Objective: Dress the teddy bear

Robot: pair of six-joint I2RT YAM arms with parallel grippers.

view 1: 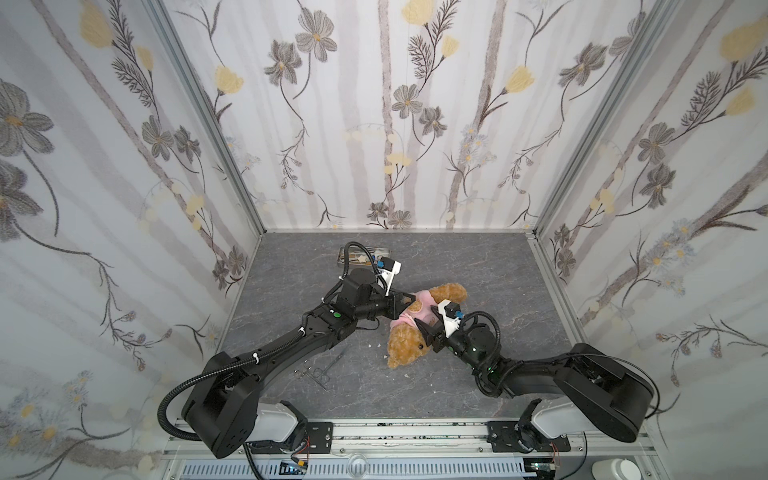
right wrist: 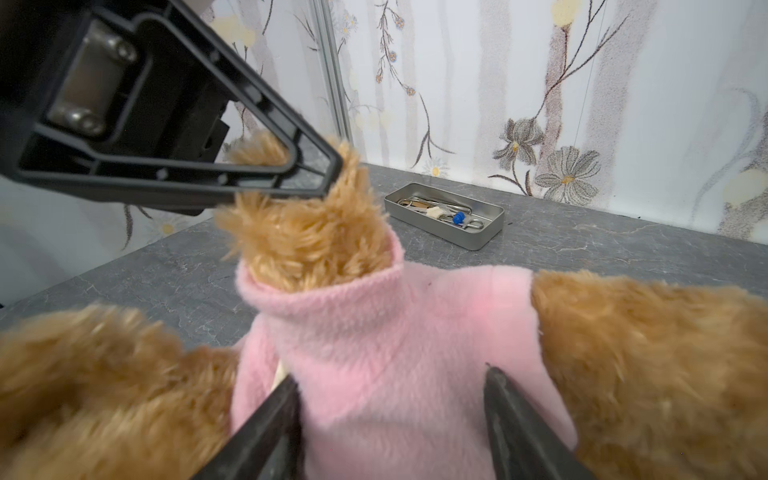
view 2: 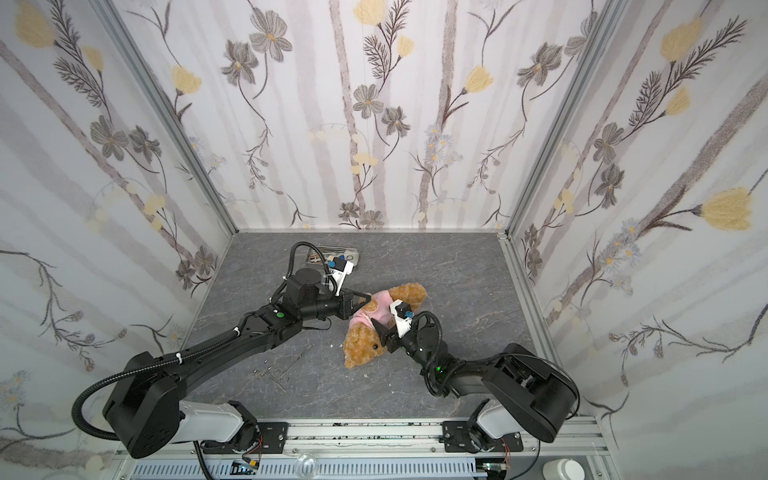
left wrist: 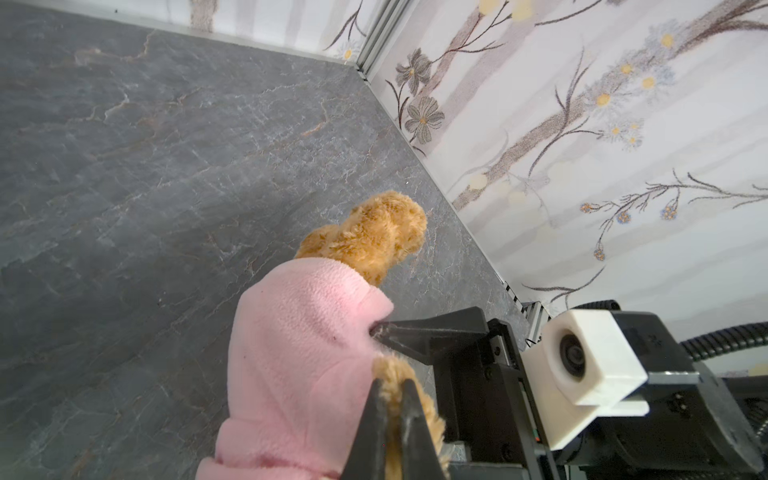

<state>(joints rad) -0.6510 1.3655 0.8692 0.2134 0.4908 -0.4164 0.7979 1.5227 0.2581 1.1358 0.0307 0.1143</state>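
Floral wallpaper walls (view 1: pixel 415 124) enclose a grey marbled tabletop (view 1: pixel 478 270). Near its middle, in both top views, lies the small fluffy golden-brown plush teddy bear (view 1: pixel 407 344) (view 2: pixel 363 345), head toward the near edge and legs toward the far right. A pink fleece shirt (view 1: pixel 419 300) (view 2: pixel 376 302) covers its body.

The left tool (view 1: pixel 411 298) (view 2: pixel 368 298) reaches in from the left. In the left wrist view its fingers (left wrist: pixel 376 415) are pressed together on a tuft of fur from the teddy bear's arm. The right wrist view shows that arm poking out of a shirt sleeve, with the left tool's tip (right wrist: pixel 332 166) on the paw.

The right tool (view 1: pixel 430 320) (view 2: pixel 384 320) comes in from the near right over the teddy bear's torso. In the right wrist view (right wrist: pixel 390 374) its fingers stand wide apart, with the pink fleece shirt (right wrist: pixel 395 324) spread between them and nothing pinched.

A rectangular silver metal tin (view 1: pixel 386 249) (right wrist: pixel 436 232) holding small instruments sits at the far side, well apart from the teddy bear. Thin metal scissors-like instruments (view 1: pixel 318 372) (view 2: pixel 272 372) lie on the tabletop to the near left.
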